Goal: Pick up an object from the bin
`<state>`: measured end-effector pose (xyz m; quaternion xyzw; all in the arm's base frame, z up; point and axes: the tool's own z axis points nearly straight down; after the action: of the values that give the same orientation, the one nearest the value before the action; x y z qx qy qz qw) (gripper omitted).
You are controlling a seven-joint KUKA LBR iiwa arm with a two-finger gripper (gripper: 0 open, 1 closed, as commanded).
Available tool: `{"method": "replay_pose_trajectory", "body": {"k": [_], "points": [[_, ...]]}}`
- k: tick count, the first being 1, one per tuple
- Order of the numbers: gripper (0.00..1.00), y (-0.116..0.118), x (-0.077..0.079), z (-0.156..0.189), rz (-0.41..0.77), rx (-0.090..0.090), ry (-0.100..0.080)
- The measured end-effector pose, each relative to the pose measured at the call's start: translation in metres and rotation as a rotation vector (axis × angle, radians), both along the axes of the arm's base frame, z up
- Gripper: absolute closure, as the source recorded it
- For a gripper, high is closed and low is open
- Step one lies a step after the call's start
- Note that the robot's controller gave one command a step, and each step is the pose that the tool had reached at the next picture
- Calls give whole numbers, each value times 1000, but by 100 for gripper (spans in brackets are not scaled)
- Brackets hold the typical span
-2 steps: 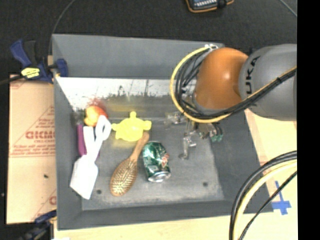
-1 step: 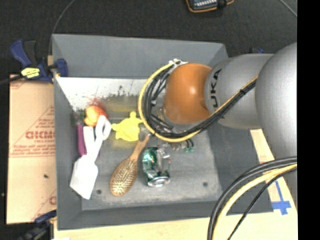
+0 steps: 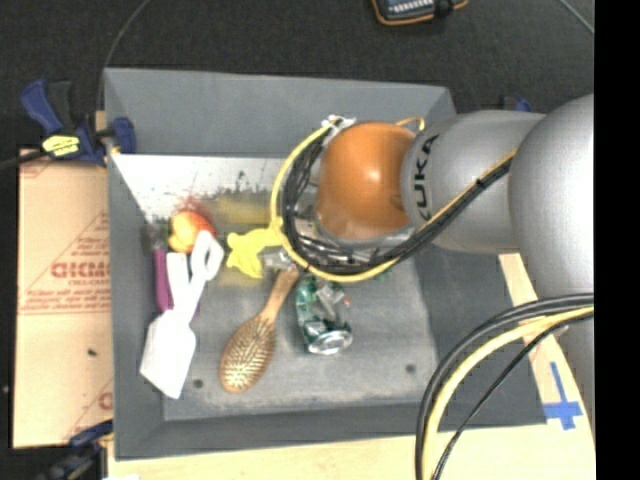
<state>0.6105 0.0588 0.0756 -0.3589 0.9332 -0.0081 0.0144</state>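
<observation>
Closest to the lens is the grey KUKA arm (image 3: 500, 183), reaching in from the right and ending in an orange dome-shaped cover (image 3: 362, 180) ringed with yellow and black cables (image 3: 300, 183). Under that cover's lower left edge a bit of the gripper (image 3: 284, 259) peeps out above the middle of the bin (image 3: 420, 298). Whether the claw is wide or narrow I cannot tell, since the cover hides it.

Just beside that bit, touching it or nearly so, a yellow toy (image 3: 247, 249), perhaps a rubber duck, lies on the bin floor left of centre. Below it, the handle of a wooden hairbrush (image 3: 250, 353) runs up to the gripper, with the oval bristle head toward the front edge. Right of the brush, a crushed green-and-silver drinks can (image 3: 322, 318) lies just beneath the cover, its open end toward the front edge.

Farther left, a white plastic spatula (image 3: 178, 333) stretches from the toy down toward the front left corner, with a purple strip (image 3: 160, 278) along its left side. A red-and-yellow fruit (image 3: 190, 230), apple-like, sits near the back left corner against the sloped wall.
</observation>
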Motion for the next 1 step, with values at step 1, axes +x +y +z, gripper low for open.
{"method": "replay_pose_trajectory", "body": {"k": [1], "points": [[100, 55, 29, -4, -103, 9, 18]]}}
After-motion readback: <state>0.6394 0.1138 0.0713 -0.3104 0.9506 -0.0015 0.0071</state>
